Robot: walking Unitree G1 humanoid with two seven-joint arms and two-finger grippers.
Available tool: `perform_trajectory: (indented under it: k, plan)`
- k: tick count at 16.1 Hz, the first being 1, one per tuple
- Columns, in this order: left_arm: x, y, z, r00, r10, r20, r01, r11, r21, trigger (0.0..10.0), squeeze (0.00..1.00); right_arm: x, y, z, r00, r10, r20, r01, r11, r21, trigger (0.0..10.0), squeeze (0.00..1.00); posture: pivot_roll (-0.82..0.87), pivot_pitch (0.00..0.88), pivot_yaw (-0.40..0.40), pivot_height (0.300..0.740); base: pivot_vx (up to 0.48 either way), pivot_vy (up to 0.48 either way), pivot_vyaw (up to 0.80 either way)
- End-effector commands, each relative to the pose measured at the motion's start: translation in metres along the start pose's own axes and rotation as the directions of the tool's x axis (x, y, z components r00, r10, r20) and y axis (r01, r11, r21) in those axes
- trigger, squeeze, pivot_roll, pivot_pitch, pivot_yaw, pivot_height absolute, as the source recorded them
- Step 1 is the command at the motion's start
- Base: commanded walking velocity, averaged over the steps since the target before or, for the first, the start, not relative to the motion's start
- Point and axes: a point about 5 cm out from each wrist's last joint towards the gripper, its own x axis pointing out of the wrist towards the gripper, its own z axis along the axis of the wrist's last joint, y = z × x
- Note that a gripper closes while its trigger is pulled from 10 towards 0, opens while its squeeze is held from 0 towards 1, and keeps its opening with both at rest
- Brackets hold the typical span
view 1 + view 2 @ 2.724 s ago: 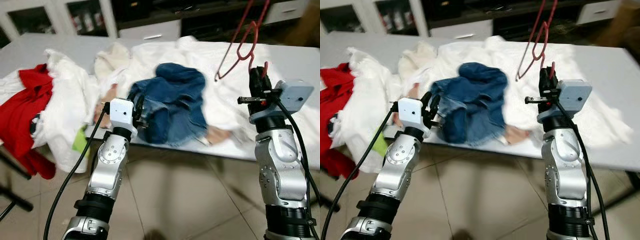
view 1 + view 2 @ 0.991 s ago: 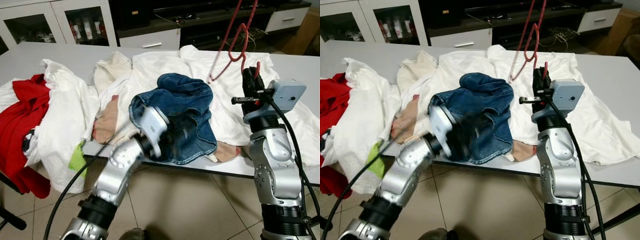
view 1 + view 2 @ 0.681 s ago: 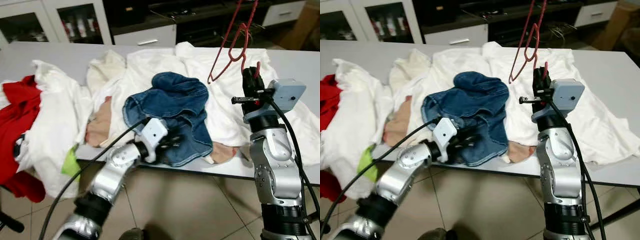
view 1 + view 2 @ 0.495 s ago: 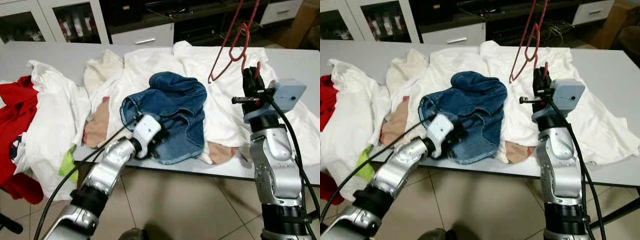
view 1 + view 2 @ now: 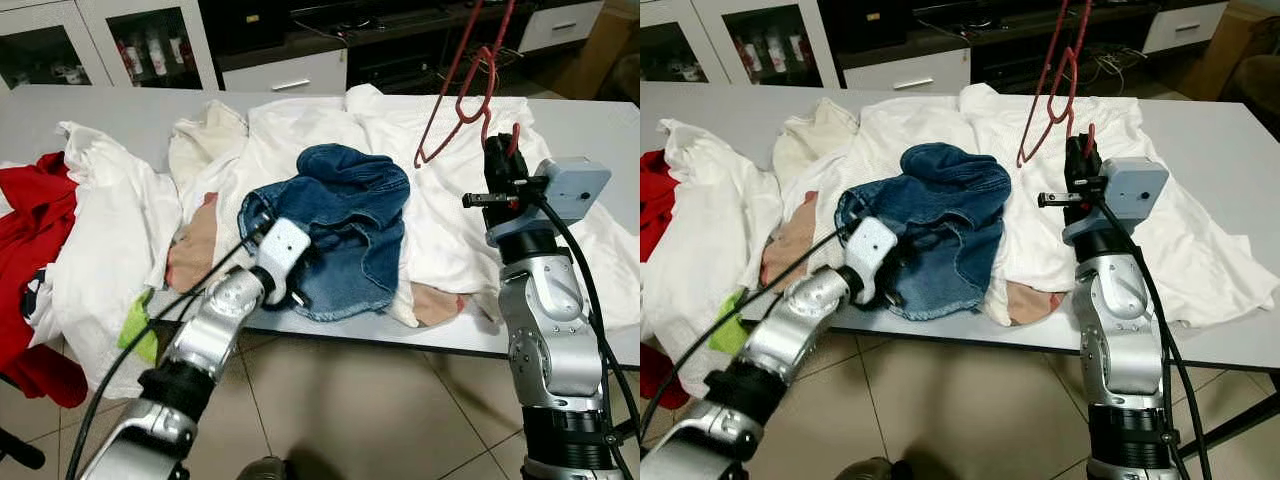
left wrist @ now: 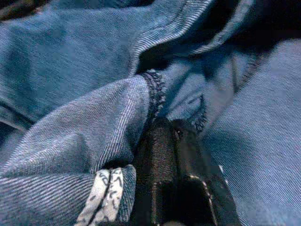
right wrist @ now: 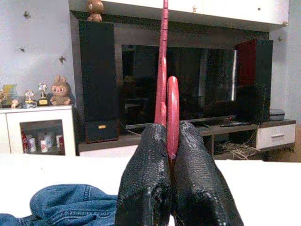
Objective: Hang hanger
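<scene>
Right claw point(image 7: 170, 155) pinches thin (perhaps wire) hanger point(image 5: 470, 85).

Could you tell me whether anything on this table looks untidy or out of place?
Yes: the clothes lie in crumpled heaps, with the jeans bunched up and lying near the table edge where the left gripper grips them.

jeans point(image 5: 345, 225) on table point(image 5: 600, 125) | white clothes point(image 5: 450, 215) | red garment point(image 5: 35, 225)

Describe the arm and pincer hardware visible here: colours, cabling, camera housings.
Both arms are jointed silver metal with black collars. Left pincer and right pincer have textured black fingers. A white camera box sits on the left wrist, a grey one on the right; black cables trail from each.
</scene>
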Motion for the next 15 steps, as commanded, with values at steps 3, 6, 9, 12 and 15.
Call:
perform_trajectory:
  k: [3,6,9,12,15]
  plan:
    - [-0.007,0.038,0.007,0.982,0.188,0.029,-0.189,0.981,0.042,0.0,0.0,0.002,0.001,0.001,1.0,-0.004,0.006,0.004,1.0,0.006,10.0,0.0,0.08,0.0,0.052,0.74,0.0,0.0,0.0]
    - [-0.008,0.043,0.007,0.974,0.224,0.032,-0.225,0.974,0.033,0.0,0.0,0.002,0.001,0.001,1.0,-0.003,0.006,0.003,1.0,0.006,10.0,0.0,0.08,0.0,0.052,0.74,0.0,0.0,0.0]
    - [-0.008,0.043,0.007,0.974,0.224,0.032,-0.225,0.974,0.033,0.0,0.0,0.002,0.001,0.001,1.0,-0.003,0.006,0.003,1.0,0.006,10.0,0.0,0.08,0.0,0.052,0.74,0.0,0.0,0.0]
    - [-0.008,0.043,0.007,0.974,0.224,0.032,-0.225,0.974,0.033,0.0,0.0,0.002,0.001,0.001,1.0,-0.003,0.006,0.003,1.0,0.006,10.0,0.0,0.08,0.0,0.052,0.74,0.0,0.0,0.0]
    - [-0.008,0.043,0.007,0.974,0.224,0.032,-0.225,0.974,0.033,0.0,0.0,0.002,0.001,0.001,1.0,-0.003,0.006,0.003,1.0,0.006,10.0,0.0,0.08,0.0,0.052,0.74,0.0,0.0,0.0]
